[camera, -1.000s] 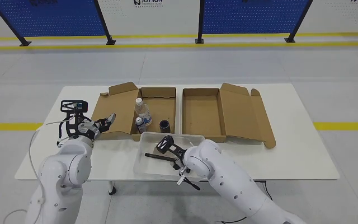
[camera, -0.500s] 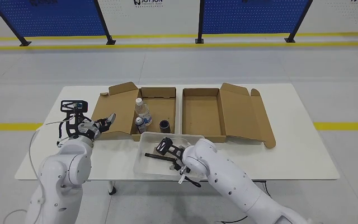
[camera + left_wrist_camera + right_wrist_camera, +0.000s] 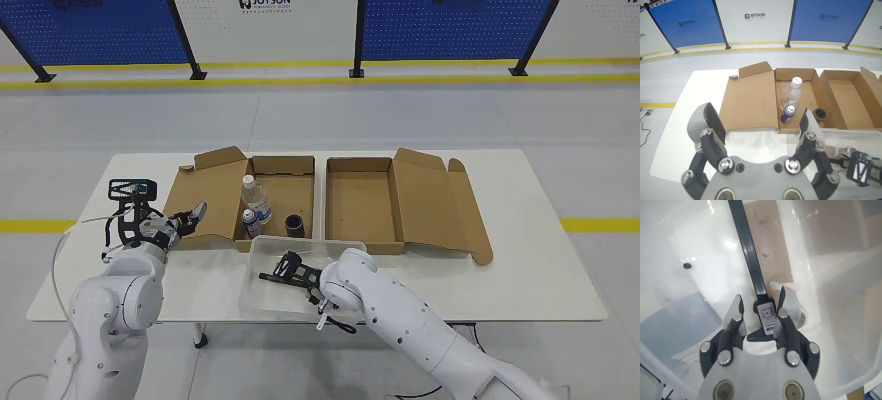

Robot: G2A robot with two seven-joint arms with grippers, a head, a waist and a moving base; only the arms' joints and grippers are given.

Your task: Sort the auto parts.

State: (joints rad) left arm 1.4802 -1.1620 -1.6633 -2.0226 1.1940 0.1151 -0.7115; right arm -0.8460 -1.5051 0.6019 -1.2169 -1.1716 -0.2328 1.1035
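Top view: a white table (image 3: 520,280) carries two open cardboard boxes side by side at the middle of the frame, with a clear plastic bin (image 3: 258,298) just below them. A clear bottle (image 3: 256,197), a blue spray can (image 3: 250,222) and a short black cylinder (image 3: 294,224) all sit in the left-hand box (image 3: 296,190), none in the right-hand box (image 3: 360,205). One long black tool (image 3: 272,278), much like a caliper, lies in the bin, so the sorting looks partly done, with this piece not yet lifted or placed. The right gripper (image 3: 291,267) is down inside the bin at the tool. The left gripper (image 3: 191,217) hangs at centre left of the frame, by the left-hand box's opened flap. The right wrist view makes plain what the top view leaves too small to judge. That claw is spread, one finger on each side of the tool's labelled head, and it is not clamped on it. A small metal ring (image 3: 803,316) lies just beside one finger, and a tiny black plug (image 3: 686,265) lies farther off on the bin floor. The left wrist view adds that the other claw is wide apart and holds nothing.
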